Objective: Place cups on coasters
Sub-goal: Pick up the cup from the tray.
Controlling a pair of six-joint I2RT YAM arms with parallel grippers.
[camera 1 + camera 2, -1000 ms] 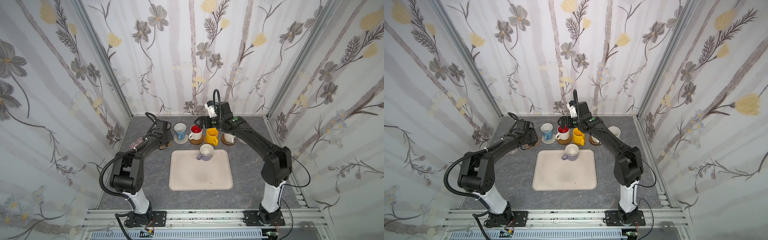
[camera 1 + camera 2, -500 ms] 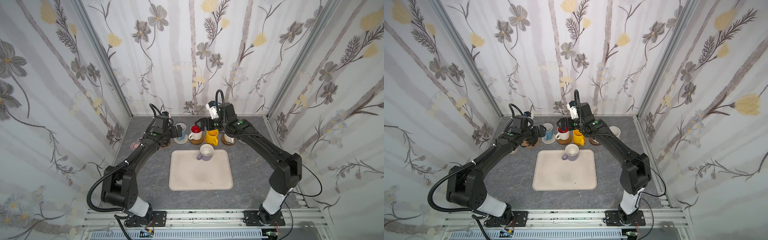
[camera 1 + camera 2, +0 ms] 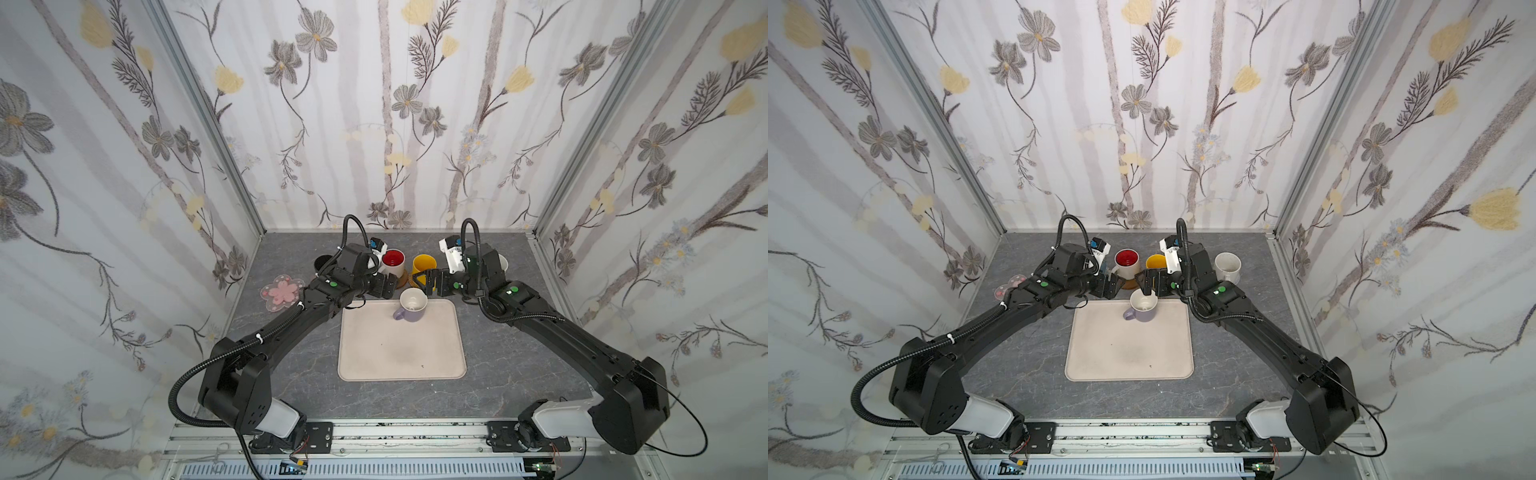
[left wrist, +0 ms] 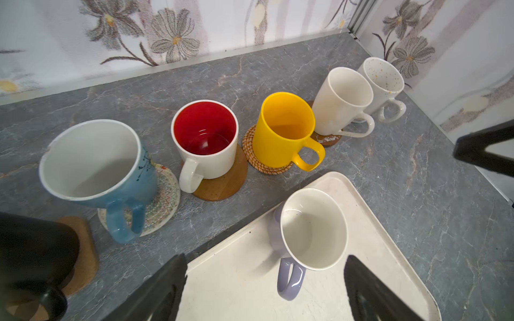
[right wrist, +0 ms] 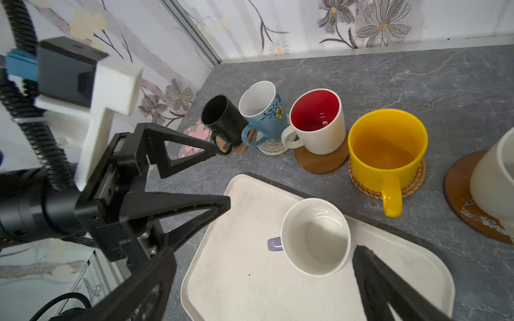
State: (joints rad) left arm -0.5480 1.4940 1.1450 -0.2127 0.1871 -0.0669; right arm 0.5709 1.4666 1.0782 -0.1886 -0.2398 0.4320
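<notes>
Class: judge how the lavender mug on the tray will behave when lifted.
Its glossy glaze suggests the lavender mug is rigid but probably slippery. The handle juts from one side, so it may twist in a rim grip. Empty, it is likely fairly light.

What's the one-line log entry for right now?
left gripper: open, empty | right gripper: open, empty | purple mug: upright on tray, ungripped | pink coaster: bare

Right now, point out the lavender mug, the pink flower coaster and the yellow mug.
lavender mug [image 3: 411, 316]: in a top view, its outer wall below the rim.
pink flower coaster [image 3: 281, 292]: in a top view, the blossom's middle.
yellow mug [image 4: 275, 150]: left wrist view, its outer wall.
</notes>
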